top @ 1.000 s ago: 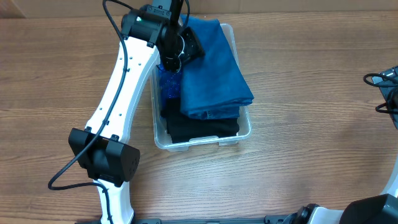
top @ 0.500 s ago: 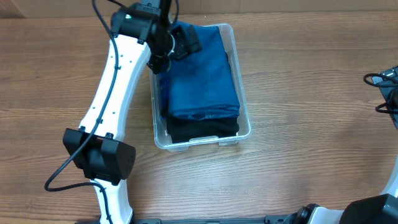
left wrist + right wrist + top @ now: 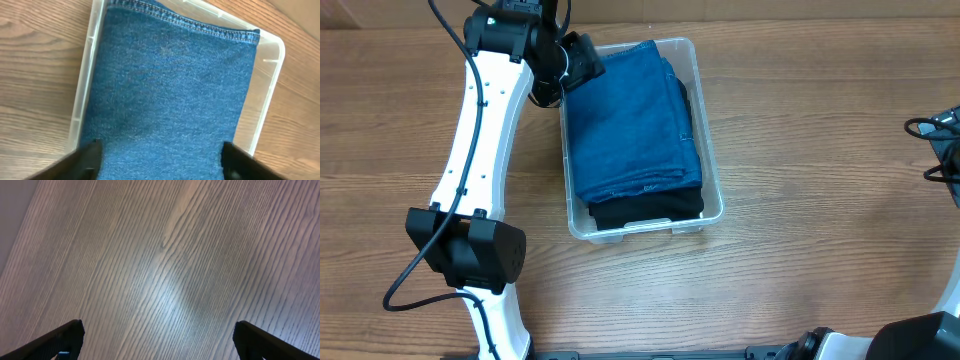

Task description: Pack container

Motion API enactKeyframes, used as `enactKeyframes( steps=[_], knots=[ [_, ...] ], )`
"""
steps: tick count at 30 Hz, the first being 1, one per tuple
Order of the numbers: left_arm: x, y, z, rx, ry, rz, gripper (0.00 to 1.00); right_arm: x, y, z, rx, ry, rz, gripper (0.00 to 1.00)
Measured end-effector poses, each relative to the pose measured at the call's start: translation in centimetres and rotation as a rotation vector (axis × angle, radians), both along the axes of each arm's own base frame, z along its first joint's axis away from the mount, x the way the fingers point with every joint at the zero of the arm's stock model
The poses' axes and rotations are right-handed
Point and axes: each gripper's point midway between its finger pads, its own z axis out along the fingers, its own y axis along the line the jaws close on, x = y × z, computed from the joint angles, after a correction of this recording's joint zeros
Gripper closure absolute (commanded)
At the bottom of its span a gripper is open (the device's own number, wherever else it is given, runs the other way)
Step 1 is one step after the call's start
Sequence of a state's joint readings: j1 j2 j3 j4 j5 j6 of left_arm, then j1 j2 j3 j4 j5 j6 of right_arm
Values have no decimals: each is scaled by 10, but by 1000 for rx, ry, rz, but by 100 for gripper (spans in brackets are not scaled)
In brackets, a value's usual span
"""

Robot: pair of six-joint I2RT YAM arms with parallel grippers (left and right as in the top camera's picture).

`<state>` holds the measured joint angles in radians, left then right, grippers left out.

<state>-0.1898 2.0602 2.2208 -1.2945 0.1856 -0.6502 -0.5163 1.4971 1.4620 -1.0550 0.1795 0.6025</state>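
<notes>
Denim (image 3: 630,120), folded flat with a stitched hem along its far edge, fills most of the container (image 3: 715,190), a clear rectangular plastic bin with rounded corners and a thin rim. It sits near the middle of the wood-grain table (image 3: 820,130), long side running near to far. I can see a folded black cloth (image 3: 650,208) under the denim, showing at the near end. My left gripper (image 3: 578,62) hangs over the bin's far-left corner. From the left wrist its fingers (image 3: 90,160) stand wide apart above the coarse blue weave, gripping nothing. My right gripper (image 3: 162,340) is well off to the right, fingers spread wide over bare table, away from the bin.
</notes>
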Motion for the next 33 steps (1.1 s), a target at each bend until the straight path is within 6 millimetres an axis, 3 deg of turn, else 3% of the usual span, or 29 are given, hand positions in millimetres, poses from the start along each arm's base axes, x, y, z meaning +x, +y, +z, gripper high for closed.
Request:
enactKeyframes(
  steps=[2, 6, 11, 19, 23, 33],
  knots=[
    [0, 1, 0, 10, -4, -5, 80, 0, 0, 0, 0, 0, 0, 0],
    [2, 1, 0, 15, -13, -8, 96, 0, 0, 0, 0, 0, 0, 0],
    [12, -14, -12, 14, -51, -38, 96, 0, 0, 0, 0, 0, 0, 0],
    [11, -60, -66, 12, -58, -137, 96, 0, 0, 0, 0, -1, 0, 0],
    [-1, -77, -94, 17, -32, -177, 96, 0, 0, 0, 0, 0, -1, 0],
    [-6, -81, -124, 12, -25, -190, 96, 0, 0, 0, 1, 0, -1, 0]
  ],
)
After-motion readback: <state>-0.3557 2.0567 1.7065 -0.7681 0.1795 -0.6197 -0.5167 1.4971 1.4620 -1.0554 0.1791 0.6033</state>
